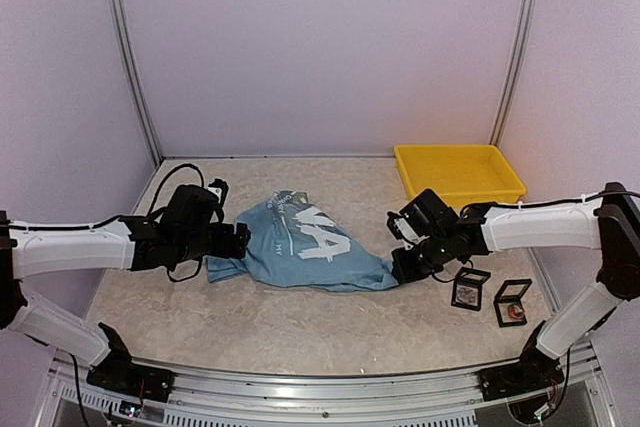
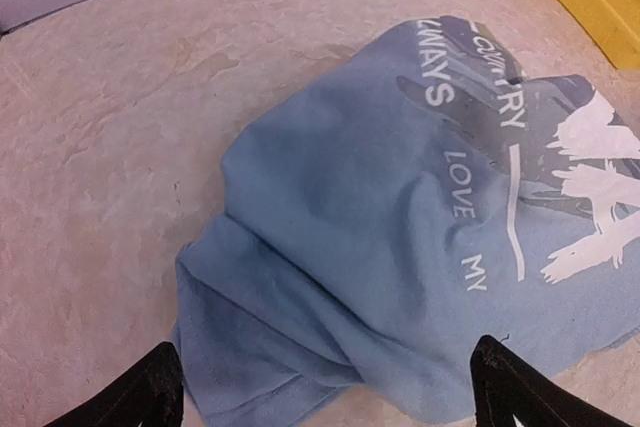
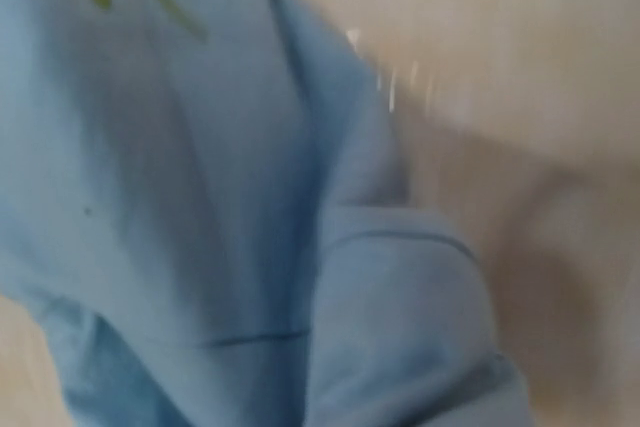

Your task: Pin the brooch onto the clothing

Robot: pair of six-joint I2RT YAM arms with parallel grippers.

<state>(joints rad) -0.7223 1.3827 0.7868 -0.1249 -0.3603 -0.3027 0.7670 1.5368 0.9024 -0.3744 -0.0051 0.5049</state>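
Left gripper (image 2: 327, 362) hanging over light blue T-shirt's (image 1: 300, 242) left edge, fingers (image 2: 150, 392) standing wide apart | right gripper (image 1: 405, 265) sitting at its right tip, fingers pressing together

The left arm (image 1: 70, 247) and right arm (image 1: 540, 225) reach low and inward, left hand (image 1: 240, 239) spread wide, right hand (image 1: 403, 267) pinched closed.

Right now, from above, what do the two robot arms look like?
The left arm and right arm are smooth white tubes with black joints. The left end effector and right end effector are black and blocky. A thin black cable loops by the left one.
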